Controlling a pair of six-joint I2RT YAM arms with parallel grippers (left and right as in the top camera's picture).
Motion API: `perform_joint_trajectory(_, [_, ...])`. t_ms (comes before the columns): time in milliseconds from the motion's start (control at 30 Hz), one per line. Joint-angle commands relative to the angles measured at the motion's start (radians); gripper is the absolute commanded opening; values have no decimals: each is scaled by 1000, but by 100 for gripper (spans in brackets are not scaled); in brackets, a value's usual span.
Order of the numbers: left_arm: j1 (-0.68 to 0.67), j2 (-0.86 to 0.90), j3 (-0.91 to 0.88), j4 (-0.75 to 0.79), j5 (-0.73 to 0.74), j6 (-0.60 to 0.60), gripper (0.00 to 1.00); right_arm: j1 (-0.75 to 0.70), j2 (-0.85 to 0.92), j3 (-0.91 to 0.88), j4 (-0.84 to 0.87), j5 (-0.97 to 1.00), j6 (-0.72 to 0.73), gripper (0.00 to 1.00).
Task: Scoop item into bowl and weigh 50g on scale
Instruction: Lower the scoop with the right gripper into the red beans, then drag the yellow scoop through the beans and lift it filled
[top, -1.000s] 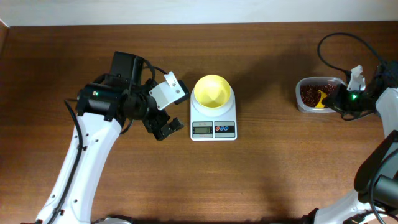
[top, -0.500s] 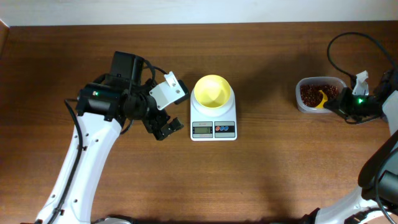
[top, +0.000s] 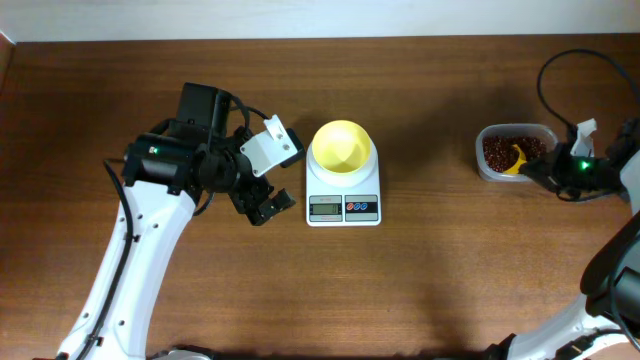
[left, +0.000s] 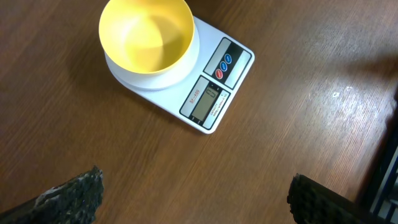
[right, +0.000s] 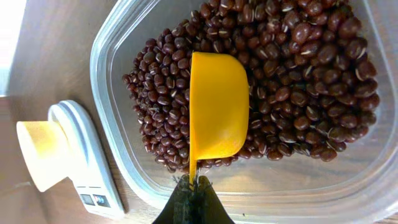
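The pale-yellow bowl (top: 341, 146) sits empty on the white scale (top: 343, 196) at the table's middle; both also show in the left wrist view, bowl (left: 147, 35) on scale (left: 214, 93). Dark reddish-brown beans (right: 292, 81) fill a clear tub (top: 512, 152) at the right. My right gripper (right: 194, 185) is shut on the thin handle of a bright-yellow scoop (right: 217, 112), which lies over the beans with its back up. My left gripper (top: 268, 207) hangs open just left of the scale, nothing between its fingers (left: 71, 196).
The clear tub's rim (right: 112, 143) curves around the scoop on the left and bottom. A black cable (top: 560, 70) loops above the right arm. The left arm's white link (top: 130, 270) runs down toward the front edge.
The right gripper has turned a little almost on the spot, and the scoop is still within the tub. The left arm has not moved.
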Motion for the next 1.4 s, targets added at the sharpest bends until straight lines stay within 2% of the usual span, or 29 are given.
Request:
perform_joint_trajectory(0, [0, 0, -3, 1, 18, 13, 99, -35, 37, -28, -19, -15, 3, 4])
perform_joint_trajectory(933, [0, 0, -3, 1, 18, 13, 99, -109, 37, -25, -11, -252, -19, 4])
perform_joint_trajectory(1367, [0, 0, -3, 1, 18, 13, 99, -109, 37, -24, -6, -252, -19, 4])
